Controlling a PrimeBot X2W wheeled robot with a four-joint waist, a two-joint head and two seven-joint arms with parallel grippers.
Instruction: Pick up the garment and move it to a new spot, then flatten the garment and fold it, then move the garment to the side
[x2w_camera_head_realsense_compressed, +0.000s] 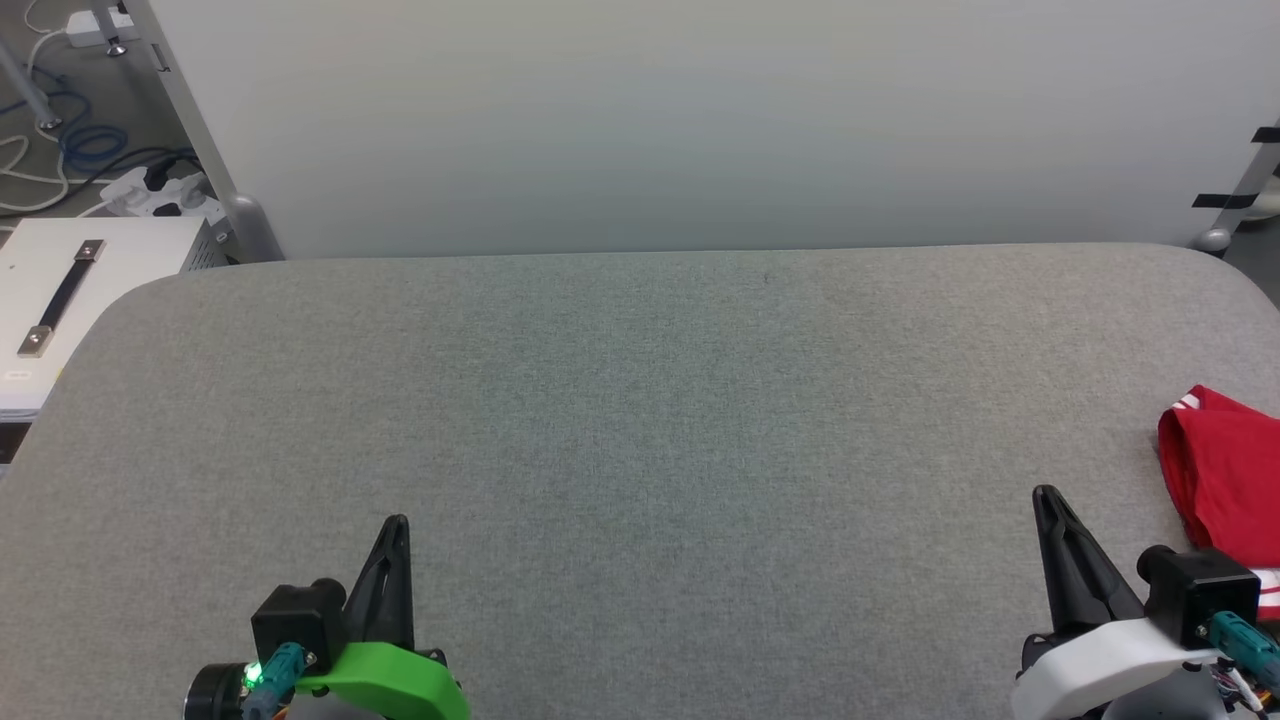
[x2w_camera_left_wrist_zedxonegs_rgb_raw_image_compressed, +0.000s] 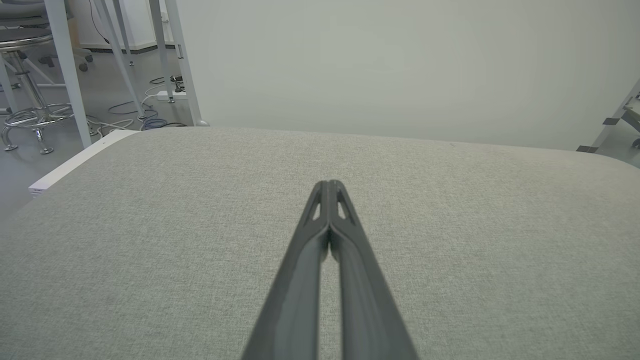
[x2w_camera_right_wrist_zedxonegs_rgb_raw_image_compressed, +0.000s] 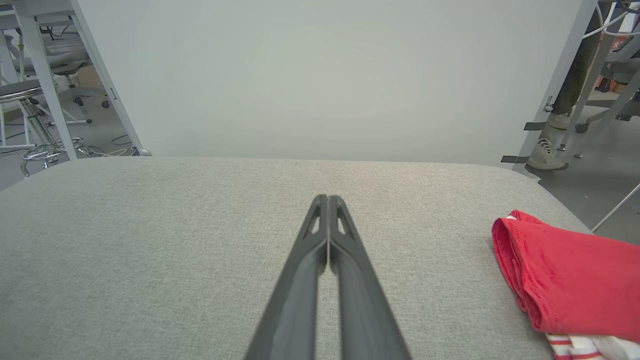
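We see the garment (x2w_camera_head_realsense_compressed: 1225, 470) folded at the bench's (x2w_camera_head_realsense_compressed: 640, 420) right edge, just right of our right gripper (x2w_camera_head_realsense_compressed: 1045, 495), its fingers pressed together.

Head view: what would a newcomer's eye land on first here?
The red shirt stands out first, folded at the right edge of the grey table, near the right gripper. After that come the dark fingers low in the view: the left gripper and the right gripper are both shut and empty.
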